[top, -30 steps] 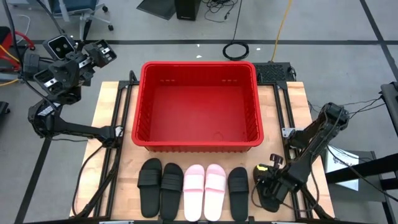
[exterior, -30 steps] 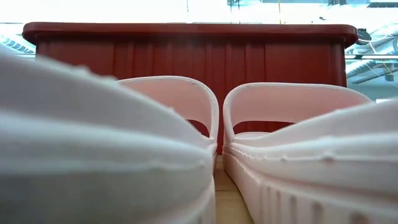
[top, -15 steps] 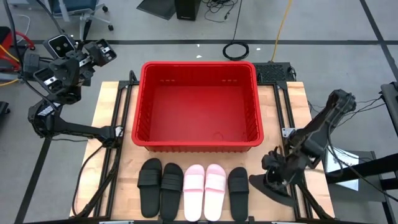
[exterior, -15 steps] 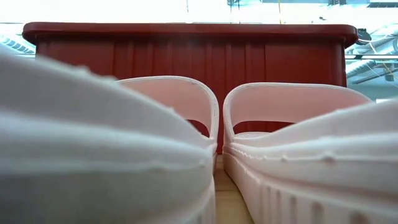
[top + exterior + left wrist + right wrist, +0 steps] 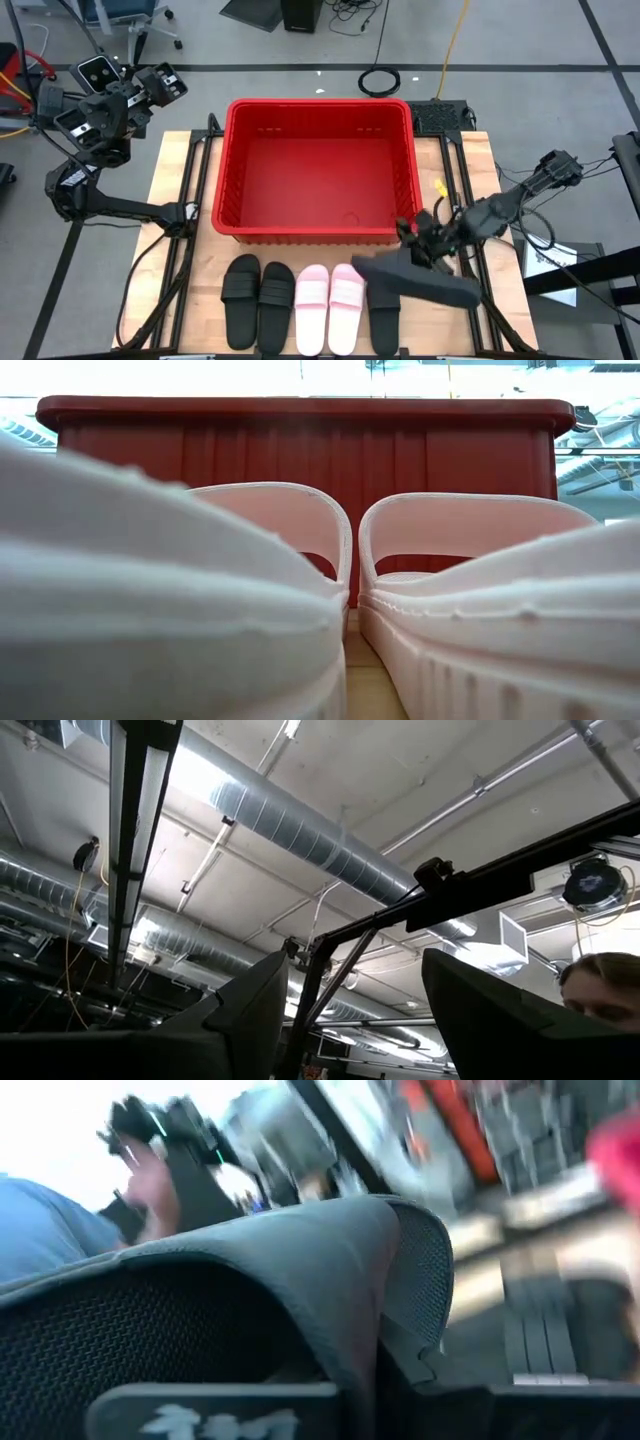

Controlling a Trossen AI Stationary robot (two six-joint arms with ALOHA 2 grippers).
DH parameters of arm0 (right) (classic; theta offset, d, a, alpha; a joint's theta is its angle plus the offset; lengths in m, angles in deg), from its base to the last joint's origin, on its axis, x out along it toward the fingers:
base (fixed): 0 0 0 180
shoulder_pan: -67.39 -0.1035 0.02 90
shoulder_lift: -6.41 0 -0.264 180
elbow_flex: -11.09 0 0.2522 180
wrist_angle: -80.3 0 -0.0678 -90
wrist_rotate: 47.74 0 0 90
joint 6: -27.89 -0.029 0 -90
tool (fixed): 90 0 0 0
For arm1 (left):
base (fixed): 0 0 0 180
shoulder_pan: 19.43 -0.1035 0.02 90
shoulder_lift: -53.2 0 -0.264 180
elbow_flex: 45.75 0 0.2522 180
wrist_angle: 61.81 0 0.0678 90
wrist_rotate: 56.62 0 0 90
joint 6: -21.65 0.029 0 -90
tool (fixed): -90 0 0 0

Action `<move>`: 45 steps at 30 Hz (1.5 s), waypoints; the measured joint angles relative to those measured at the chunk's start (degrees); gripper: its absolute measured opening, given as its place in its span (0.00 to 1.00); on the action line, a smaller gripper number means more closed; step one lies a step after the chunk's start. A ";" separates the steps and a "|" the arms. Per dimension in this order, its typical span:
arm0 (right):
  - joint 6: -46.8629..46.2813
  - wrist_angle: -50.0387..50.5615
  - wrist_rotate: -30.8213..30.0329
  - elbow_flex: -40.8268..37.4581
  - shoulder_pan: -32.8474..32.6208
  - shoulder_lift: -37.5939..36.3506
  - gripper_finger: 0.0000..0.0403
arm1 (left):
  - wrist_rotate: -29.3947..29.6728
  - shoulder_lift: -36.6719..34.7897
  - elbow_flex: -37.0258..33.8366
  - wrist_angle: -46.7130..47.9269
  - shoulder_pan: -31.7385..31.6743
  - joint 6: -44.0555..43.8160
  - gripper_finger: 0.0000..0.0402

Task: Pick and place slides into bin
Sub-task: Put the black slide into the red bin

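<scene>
The red bin stands at the table's far middle and fills the back of the low view. Five slides lie sole-down in a row along the near edge: two black, two pale pink and one black. The pink pair shows close up in the low view. My right gripper is shut on a sixth, black slide held in the air near the bin's near right corner. My left gripper is open and empty, raised off the table's far left corner and pointing at the ceiling. My right gripper holds the black slide at its far long side, coming slantwise from the table's right. The slide itself fills the wrist view and hides the fingers, so the kind of hold does not show. The slide is lifted clear and lies crosswise above the row's right end.
The bin's near wall stands just beyond the row of slides. A yellow-tipped part is on my right gripper, and cables lie on the frame at the table's right. A person shows in both wrist views, beyond the table.
My right gripper has risen from the table's near right corner with the black slide and gone toward the bin's near right corner. The slide has come clear of the table and turned to lie crosswise over the row's right end.
</scene>
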 joint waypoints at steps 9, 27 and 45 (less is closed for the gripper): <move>16.41 -24.35 1.66 0.25 9.31 -0.02 0.02 | 1.05 0.00 0.00 -0.02 0.00 0.13 0.60; 40.33 10.37 -9.93 28.20 22.99 3.07 0.03 | -0.53 0.00 0.00 -0.02 0.00 -1.13 0.60; 38.10 49.24 -26.27 50.82 33.77 17.80 0.03 | -3.76 0.28 0.00 0.48 0.00 -3.10 0.60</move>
